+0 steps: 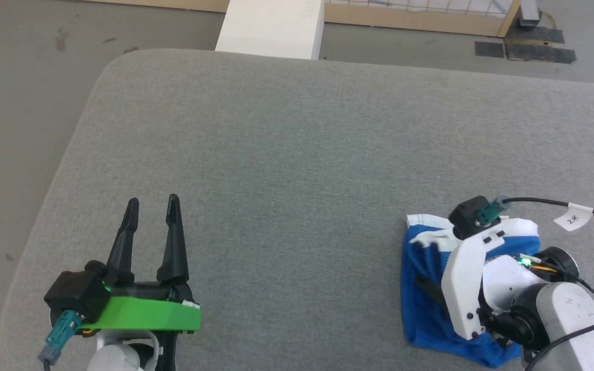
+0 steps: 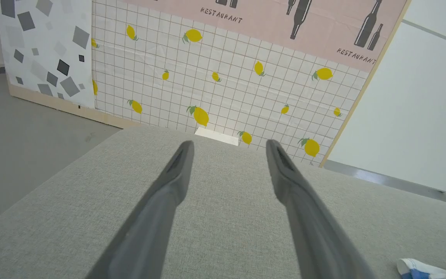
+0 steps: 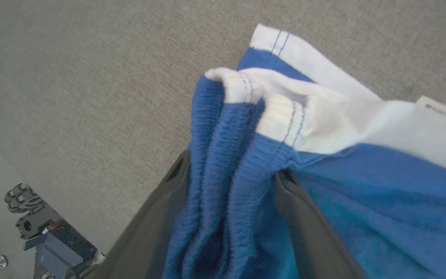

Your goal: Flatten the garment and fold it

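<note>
Left gripper (image 1: 152, 203), two long dark fingers on green-and-black wrist: 7 o'clock in head view, fingers spread wide, pointing 12 o'clock. Right gripper (image 3: 232, 164), white-shelled wrist: 4 o'clock, fingers spread wide, tilted downward.

Counter (image 1: 297, 134): grey woven cover, rounded corner at upper left of the head view. Floor (image 1: 18, 77): grey, at left. White block (image 1: 271, 23): top centre, behind the counter's far edge. Black tape patches (image 1: 526, 50): upper right. Lemon-print grid panel (image 2: 227, 85): upper centre, left wrist view.
</note>
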Robot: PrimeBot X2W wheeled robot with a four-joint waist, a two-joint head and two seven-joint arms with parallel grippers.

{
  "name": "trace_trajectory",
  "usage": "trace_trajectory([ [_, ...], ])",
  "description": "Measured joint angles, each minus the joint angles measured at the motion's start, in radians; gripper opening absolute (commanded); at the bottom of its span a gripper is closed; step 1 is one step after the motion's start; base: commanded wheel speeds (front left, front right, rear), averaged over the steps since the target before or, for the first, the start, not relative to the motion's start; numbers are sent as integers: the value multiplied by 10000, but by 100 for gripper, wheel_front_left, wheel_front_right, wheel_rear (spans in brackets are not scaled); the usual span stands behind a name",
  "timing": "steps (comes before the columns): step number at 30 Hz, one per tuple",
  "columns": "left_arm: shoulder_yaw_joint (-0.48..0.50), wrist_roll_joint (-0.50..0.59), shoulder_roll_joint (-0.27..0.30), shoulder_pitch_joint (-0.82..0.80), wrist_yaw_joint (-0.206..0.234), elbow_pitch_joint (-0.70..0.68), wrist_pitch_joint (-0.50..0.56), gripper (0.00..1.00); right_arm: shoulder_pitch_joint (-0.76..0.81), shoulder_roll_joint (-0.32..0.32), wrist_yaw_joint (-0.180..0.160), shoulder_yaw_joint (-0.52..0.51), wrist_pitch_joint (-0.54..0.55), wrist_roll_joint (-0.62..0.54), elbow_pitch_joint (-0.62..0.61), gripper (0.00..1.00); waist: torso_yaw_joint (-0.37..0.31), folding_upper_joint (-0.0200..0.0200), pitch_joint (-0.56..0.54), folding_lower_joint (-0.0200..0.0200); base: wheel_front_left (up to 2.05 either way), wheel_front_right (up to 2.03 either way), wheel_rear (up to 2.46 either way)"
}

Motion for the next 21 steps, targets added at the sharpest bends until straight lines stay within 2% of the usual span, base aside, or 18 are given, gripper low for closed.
trace_trajectory([
  [6, 65, 4, 0, 13, -2, -8, 0, 100, -54, -96, 0, 270, 128, 138, -1306, 100, -289, 0, -130, 0, 0, 0, 0],
  [10, 90, 15, 0, 29, -4, -13, 0, 100, -61, 46, 0, -38, -138, 92, -2073, 100, -502, 0, -198, 0, 0, 0, 0],
  [15, 86, 71, -2, 28, -6, -63, 0, 100, 0, 291, 0, -1306, -1037, -658, -2640, 100, -764, 0, -226, 0, 0, 0, 0],
  [21, 79, 94, -2, 25, -12, -102, 0, 100, 895, 364, 0, -2533, -1457, -1666, -2230, 100, -908, 0, -180, 0, 0, 0, 0],
])
